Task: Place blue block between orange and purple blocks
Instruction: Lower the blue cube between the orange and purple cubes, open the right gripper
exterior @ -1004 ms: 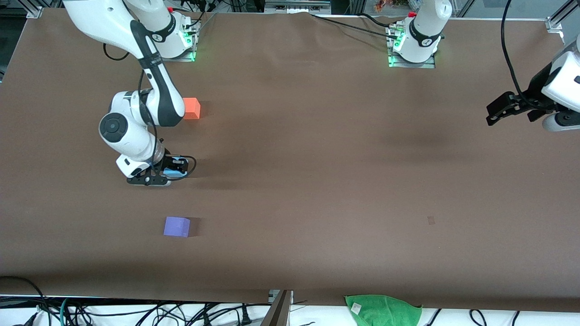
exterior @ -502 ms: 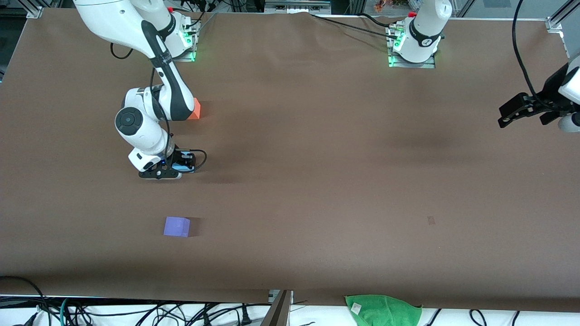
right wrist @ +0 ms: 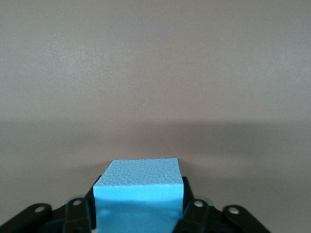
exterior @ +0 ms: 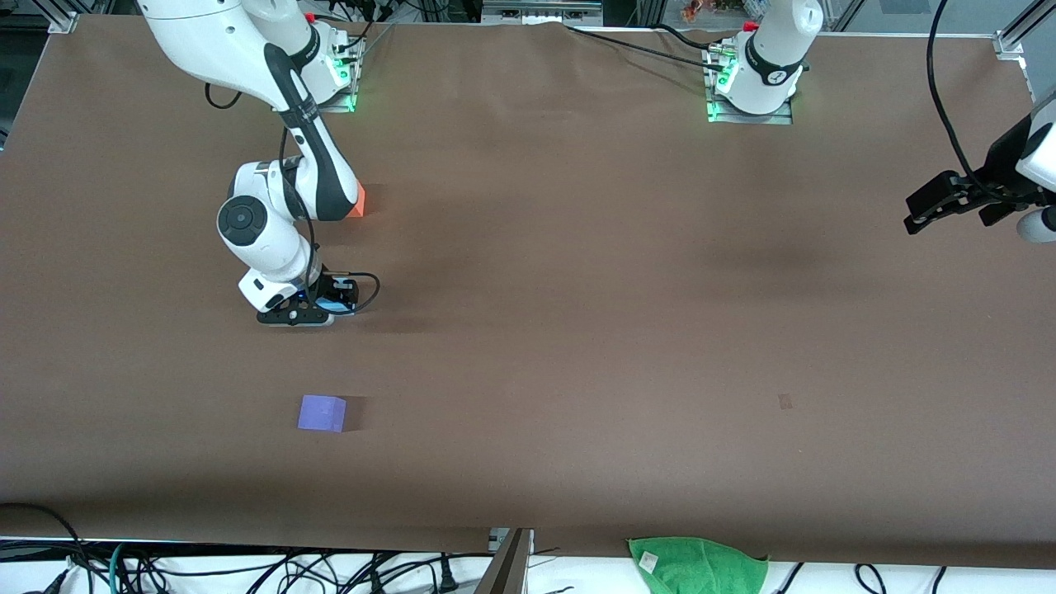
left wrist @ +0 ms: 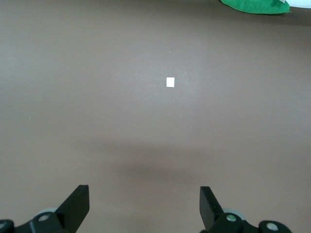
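Note:
The blue block (exterior: 336, 306) (right wrist: 138, 194) sits low at the table between the fingers of my right gripper (exterior: 320, 308) (right wrist: 138, 216), which press against its two sides. It lies between the orange block (exterior: 358, 203), mostly hidden by the right arm, and the purple block (exterior: 322, 412), which is nearer the front camera. My left gripper (exterior: 926, 206) (left wrist: 144, 206) waits open and holds nothing, in the air over the left arm's end of the table.
A green cloth (exterior: 697, 563) (left wrist: 255, 5) lies at the table's front edge. A small pale tag (exterior: 784, 402) (left wrist: 170, 82) is stuck on the brown tabletop (exterior: 577, 330). Cables hang along the front edge.
My right gripper carried the blue block a little toward the left arm's end, and its arm now covers more of the orange block. The left gripper drew back toward the table's end.

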`<state>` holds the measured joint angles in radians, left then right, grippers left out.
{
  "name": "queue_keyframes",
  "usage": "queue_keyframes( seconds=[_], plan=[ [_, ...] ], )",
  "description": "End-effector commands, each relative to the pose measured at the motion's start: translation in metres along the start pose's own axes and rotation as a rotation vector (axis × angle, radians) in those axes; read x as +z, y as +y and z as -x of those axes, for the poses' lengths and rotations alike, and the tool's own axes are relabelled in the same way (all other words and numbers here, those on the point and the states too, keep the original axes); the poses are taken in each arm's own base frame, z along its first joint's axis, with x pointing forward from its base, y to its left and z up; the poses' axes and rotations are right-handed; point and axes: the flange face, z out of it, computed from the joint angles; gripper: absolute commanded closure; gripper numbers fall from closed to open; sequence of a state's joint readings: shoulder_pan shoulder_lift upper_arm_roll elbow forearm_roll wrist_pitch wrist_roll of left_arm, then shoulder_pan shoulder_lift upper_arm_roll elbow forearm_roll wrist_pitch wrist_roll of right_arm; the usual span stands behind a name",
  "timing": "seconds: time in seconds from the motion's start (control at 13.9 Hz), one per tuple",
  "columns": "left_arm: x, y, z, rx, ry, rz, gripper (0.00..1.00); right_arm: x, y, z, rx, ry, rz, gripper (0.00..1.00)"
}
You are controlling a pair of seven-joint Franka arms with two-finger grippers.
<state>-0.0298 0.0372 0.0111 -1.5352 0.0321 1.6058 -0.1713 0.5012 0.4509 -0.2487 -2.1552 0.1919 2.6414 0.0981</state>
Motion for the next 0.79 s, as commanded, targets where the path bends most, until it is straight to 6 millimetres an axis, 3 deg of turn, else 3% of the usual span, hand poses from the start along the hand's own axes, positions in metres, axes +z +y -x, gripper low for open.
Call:
queue_keyframes(
  seconds=[0.0,0.22,0.43,0.57,0.72],
  plan=[
    [-0.007,0.01,0.002,0.005,-0.006,0.011,0.0,-0.015,-0.001,-0.008,-0.012,0.04,-0.017,0.0],
    [-0.008,0.013,0.003,0.014,-0.007,0.015,0.0,-0.06,0.001,-0.032,-0.003,0.023,-0.036,0.0],
    [-0.013,0.018,0.005,0.02,0.001,0.018,0.0,-0.123,0.014,-0.07,0.015,-0.062,-0.033,0.0],
    [-0.012,0.025,0.008,0.033,-0.01,0.013,0.0,-0.156,0.022,-0.083,0.014,-0.107,-0.017,0.0],
    [-0.012,0.025,0.008,0.034,-0.01,0.013,0.0,-0.203,0.03,-0.097,-0.063,-0.123,0.036,0.0]
  ],
)
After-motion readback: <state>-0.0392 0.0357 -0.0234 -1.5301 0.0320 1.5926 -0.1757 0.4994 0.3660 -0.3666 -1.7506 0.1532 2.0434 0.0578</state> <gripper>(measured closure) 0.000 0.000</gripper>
